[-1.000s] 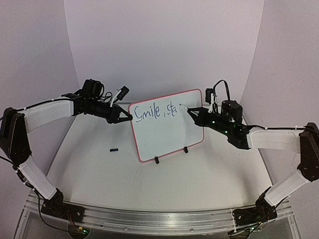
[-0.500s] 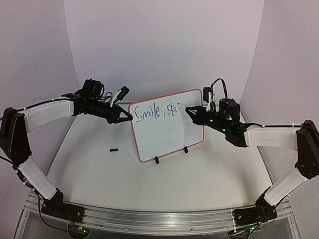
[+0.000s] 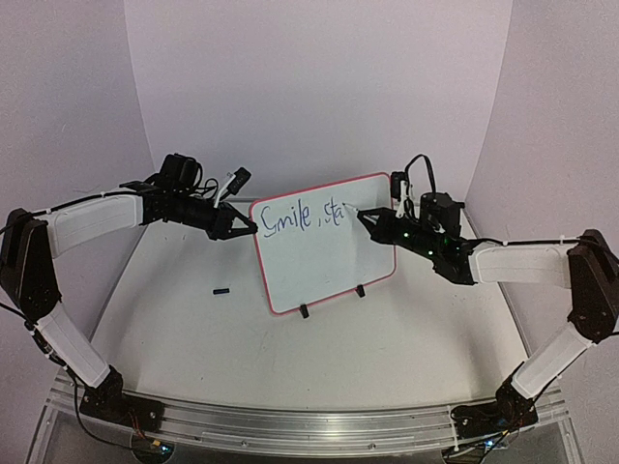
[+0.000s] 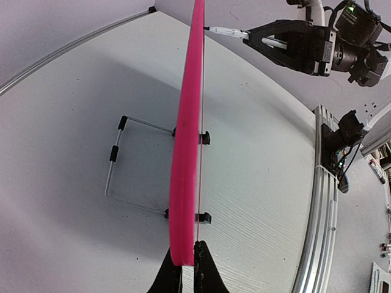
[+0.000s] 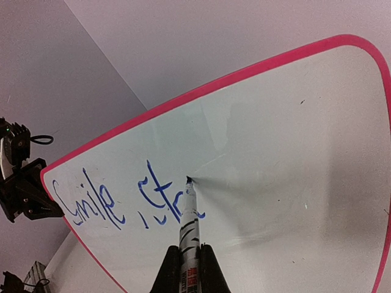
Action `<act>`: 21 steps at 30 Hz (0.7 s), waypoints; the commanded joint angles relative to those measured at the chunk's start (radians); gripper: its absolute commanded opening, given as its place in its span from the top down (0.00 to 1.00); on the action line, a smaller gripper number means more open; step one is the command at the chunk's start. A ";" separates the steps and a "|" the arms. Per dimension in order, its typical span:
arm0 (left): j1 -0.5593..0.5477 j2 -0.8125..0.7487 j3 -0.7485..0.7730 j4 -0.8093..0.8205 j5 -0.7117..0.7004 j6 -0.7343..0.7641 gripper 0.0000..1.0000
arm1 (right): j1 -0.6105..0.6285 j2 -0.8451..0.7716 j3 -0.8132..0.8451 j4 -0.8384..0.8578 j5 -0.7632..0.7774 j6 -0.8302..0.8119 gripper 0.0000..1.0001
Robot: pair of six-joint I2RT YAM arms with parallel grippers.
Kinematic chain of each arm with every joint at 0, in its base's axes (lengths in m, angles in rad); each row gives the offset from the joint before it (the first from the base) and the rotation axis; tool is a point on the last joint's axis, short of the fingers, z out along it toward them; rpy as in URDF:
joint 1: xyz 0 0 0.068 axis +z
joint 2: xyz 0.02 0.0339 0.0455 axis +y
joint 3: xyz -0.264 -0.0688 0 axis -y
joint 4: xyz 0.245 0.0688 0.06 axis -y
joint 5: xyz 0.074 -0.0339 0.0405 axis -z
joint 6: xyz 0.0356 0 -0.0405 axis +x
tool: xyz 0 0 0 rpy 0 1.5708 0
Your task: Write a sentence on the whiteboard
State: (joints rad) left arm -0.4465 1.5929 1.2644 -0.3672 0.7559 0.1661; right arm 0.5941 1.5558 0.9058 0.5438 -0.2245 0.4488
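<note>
The whiteboard (image 3: 324, 256), white with a red-pink frame, stands upright on two black clip feet mid-table. Blue lettering (image 3: 303, 217) along its top reads "Smile, sta". My left gripper (image 3: 246, 228) is shut on the board's left edge; the left wrist view shows the pink frame (image 4: 186, 140) edge-on between the fingers (image 4: 204, 271). My right gripper (image 3: 372, 221) is shut on a white marker (image 5: 190, 235). The marker's dark tip (image 5: 189, 180) touches the board just right of the letters (image 5: 160, 194).
A small black marker cap (image 3: 221, 289) lies on the table left of the board. A wire stand (image 4: 125, 168) props the board from behind. White walls enclose the back and sides. An aluminium rail (image 3: 290, 425) runs along the near edge.
The right arm has shifted slightly left and up with the marker against the board. The left arm and board have not moved.
</note>
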 commanded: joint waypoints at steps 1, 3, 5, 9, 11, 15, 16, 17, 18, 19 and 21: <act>-0.029 0.039 0.004 -0.114 -0.043 0.051 1.00 | -0.004 -0.014 -0.035 0.013 0.030 0.015 1.00; -0.029 0.040 0.004 -0.114 -0.043 0.051 1.00 | -0.004 -0.016 -0.048 0.013 0.033 0.019 1.00; -0.029 0.039 0.004 -0.114 -0.042 0.050 1.00 | -0.004 -0.021 -0.061 0.013 0.036 0.022 1.00; -0.029 0.036 0.003 -0.114 -0.043 0.049 1.00 | -0.005 -0.033 -0.069 0.013 0.034 0.024 1.00; -0.030 0.037 0.003 -0.114 -0.043 0.049 1.00 | -0.004 -0.043 -0.066 0.014 0.026 0.022 1.00; -0.031 0.037 0.003 -0.115 -0.044 0.050 1.00 | -0.004 -0.080 -0.068 0.013 0.022 0.021 1.00; -0.031 0.037 0.003 -0.115 -0.045 0.051 1.00 | -0.004 -0.089 -0.068 0.013 0.029 0.021 1.00; -0.031 0.037 0.003 -0.115 -0.045 0.050 1.00 | -0.005 -0.096 -0.068 0.014 0.032 0.019 1.00; -0.031 0.036 0.003 -0.115 -0.044 0.050 1.00 | -0.004 -0.102 -0.067 0.014 0.037 0.015 1.00; -0.031 0.036 0.003 -0.115 -0.043 0.051 1.00 | -0.004 -0.103 -0.063 0.013 0.043 0.010 1.00; -0.031 0.037 0.003 -0.116 -0.043 0.050 1.00 | -0.005 -0.096 -0.048 0.009 0.047 -0.002 1.00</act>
State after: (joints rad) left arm -0.4465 1.5929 1.2644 -0.3676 0.7559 0.1665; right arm 0.5941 1.4864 0.8387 0.5434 -0.2024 0.4637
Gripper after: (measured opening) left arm 0.043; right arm 0.066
